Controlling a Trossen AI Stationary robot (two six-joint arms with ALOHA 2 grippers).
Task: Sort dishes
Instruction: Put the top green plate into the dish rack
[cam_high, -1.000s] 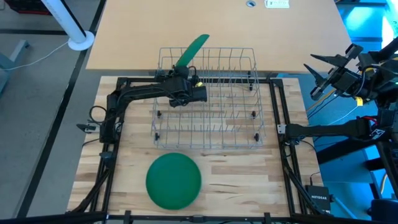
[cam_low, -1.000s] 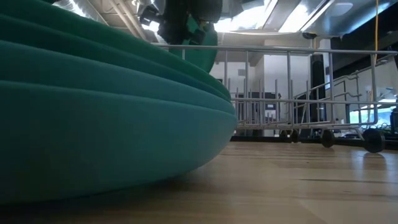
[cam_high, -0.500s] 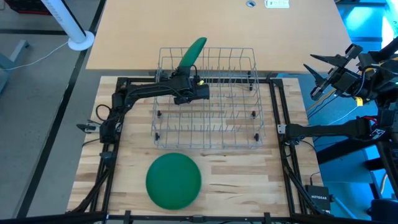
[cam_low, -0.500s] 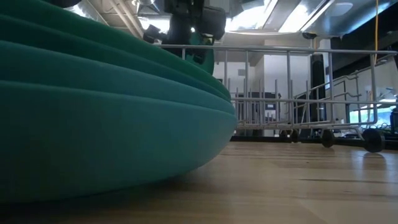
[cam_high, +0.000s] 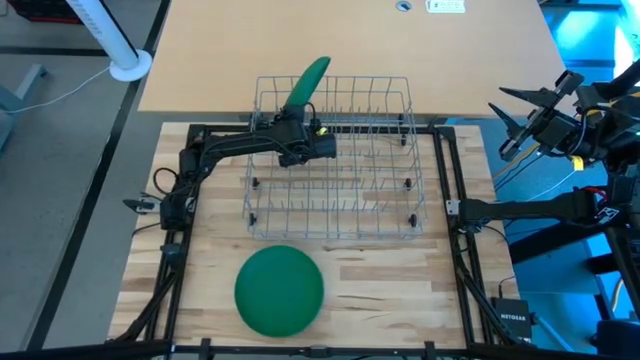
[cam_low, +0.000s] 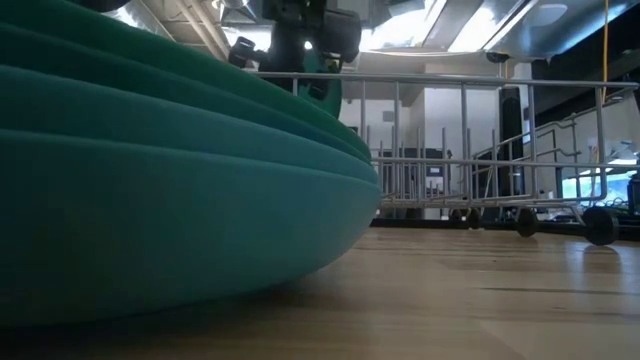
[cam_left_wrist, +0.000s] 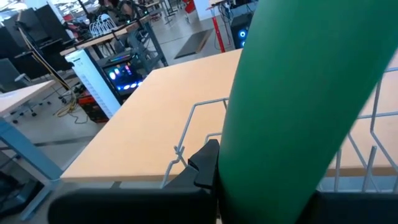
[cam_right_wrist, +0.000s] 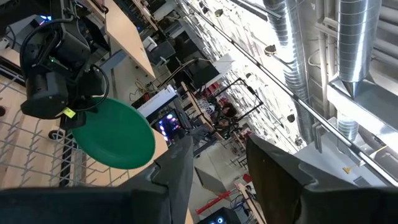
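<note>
My left gripper (cam_high: 294, 112) is over the far-left part of the wire rack (cam_high: 330, 236), shut on one green plate (cam_high: 308, 82). That plate stands on edge, tilted, its upper rim leaning toward the far edge. In the low view its lower rim (cam_low: 324, 92) dips just below the rack's top wire. The other green plates lie as a stack (cam_high: 279, 290) on the table in front of the rack, filling the low view's left (cam_low: 150, 180). My right gripper (cam_high: 506, 125) is open and raised beyond the table's right edge. My left gripper pinches the plate's lower, near rim (cam_left_wrist: 249, 186) between its two fingers, one dark finger (cam_left_wrist: 205, 165) lying against one face. The fingers point toward the table's far edge. The plate (cam_right_wrist: 118, 134) is lifted clear of the table and rises on edge beyond the fingers.
The rack (cam_low: 480, 150) has upright wire tines across its floor and small feet on the wooden table (cam_high: 390, 290). A light tabletop (cam_high: 350, 40) lies beyond the rack. Dark frame rails (cam_high: 445, 180) run along both sides of the work area.
My left gripper, still shut on the plate, has moved down a little and slightly to the right over the rack's far-left part, and the plate has gone with it. In the last half second it has stayed nearly still.
</note>
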